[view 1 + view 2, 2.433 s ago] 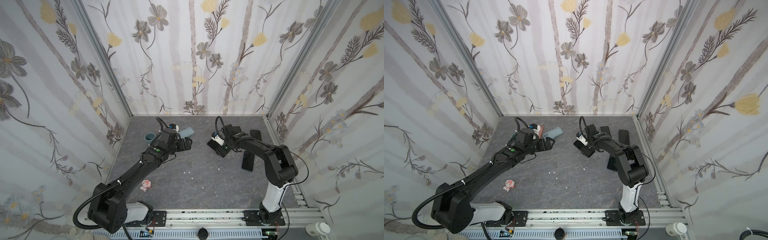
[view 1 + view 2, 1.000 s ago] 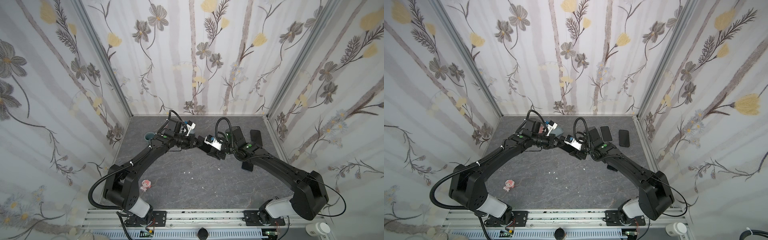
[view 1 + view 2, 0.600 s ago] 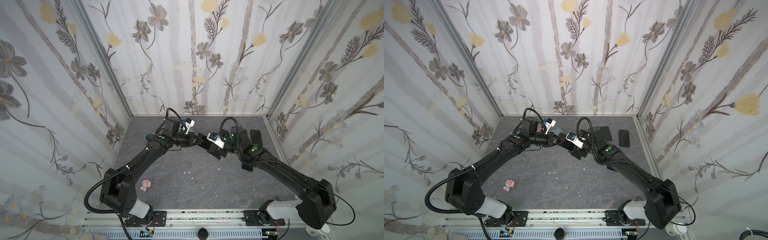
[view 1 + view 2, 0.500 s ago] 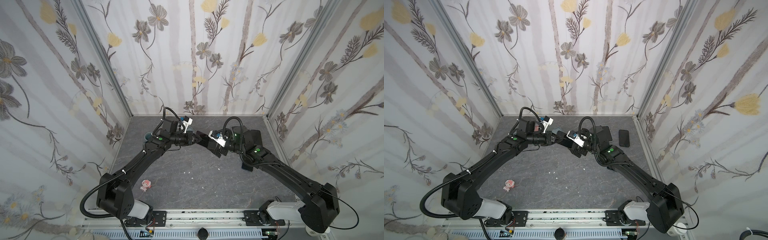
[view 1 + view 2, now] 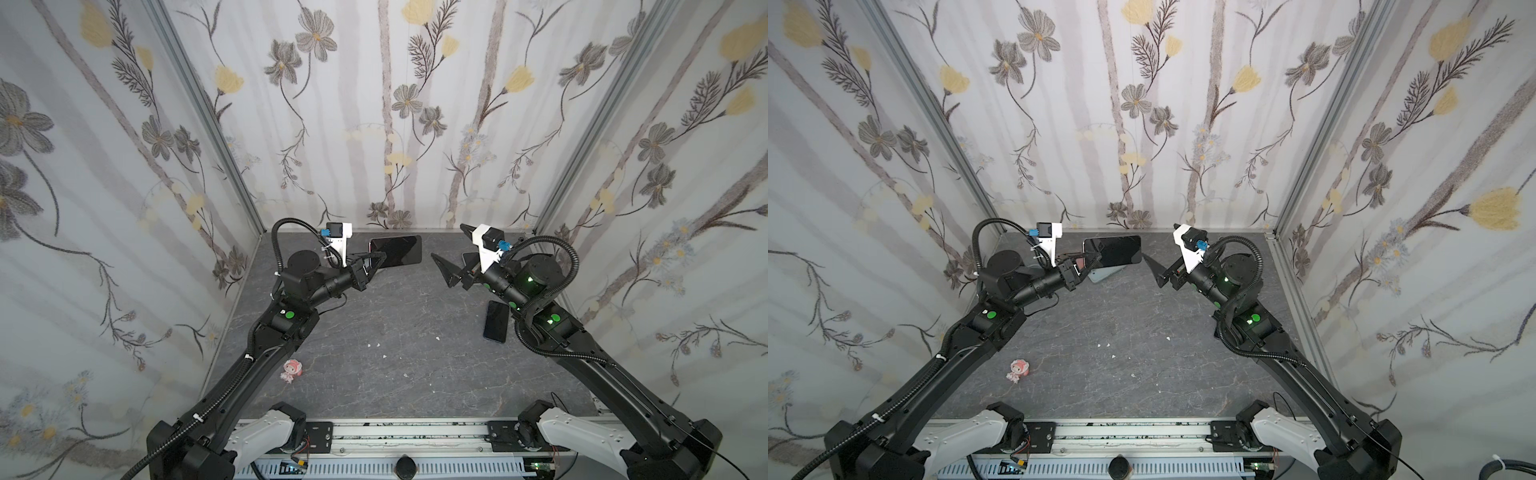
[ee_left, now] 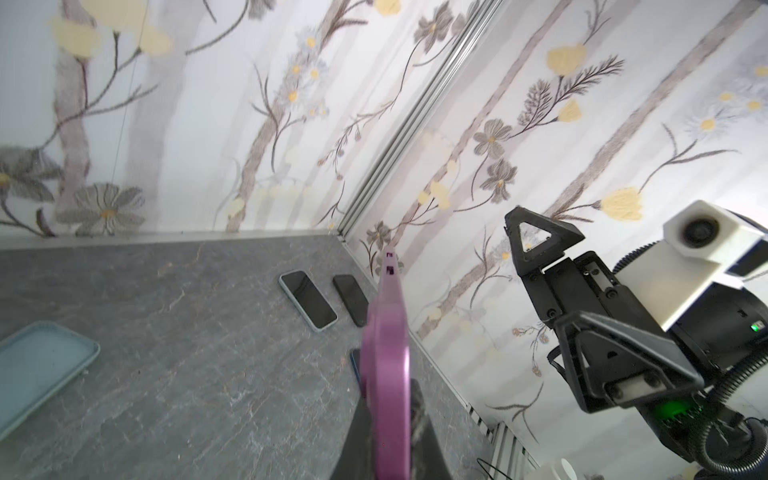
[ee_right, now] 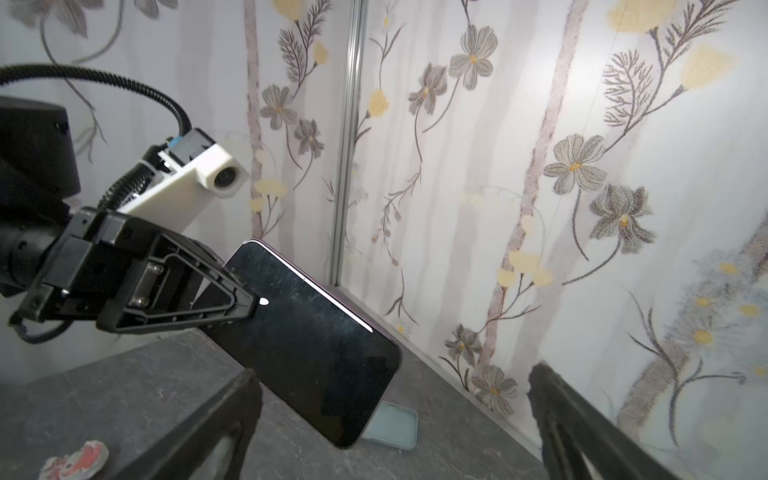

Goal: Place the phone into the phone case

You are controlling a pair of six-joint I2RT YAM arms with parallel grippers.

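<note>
Gripping the phone (image 5: 397, 249) by one short end, the left gripper (image 5: 370, 262) is clamped on it in both top views. It holds the phone clear of the table (image 5: 395, 332), dark screen showing, the free end pointing away from its fingertips. The right gripper (image 5: 454, 249) faces that free end with its fingers spread wide and nothing between them, near the phone but apart from it. A dark spare phone (image 5: 495, 321) lies flat beside the right arm, behind its gripper. In a top view the pale blue phone case (image 5: 1106, 274) lies on the table right under the held phone, just ahead of the left fingertips. A small pink toy (image 5: 1018, 370) sits toward the front of the table beside the left forearm.

From the left wrist, the phone runs edge-on, a purple strip straight out from between the closed fingers. The case (image 6: 37, 365) lies empty off to one side of the gripper. Two more phones (image 6: 307, 305) lie beyond the held phone's far end.

From the right wrist, the phone hangs ahead between the two parted fingers, untouched by them. One left finger (image 7: 187, 291) presses on its screen, and the case (image 7: 395, 424) lies beneath its lower corner.
</note>
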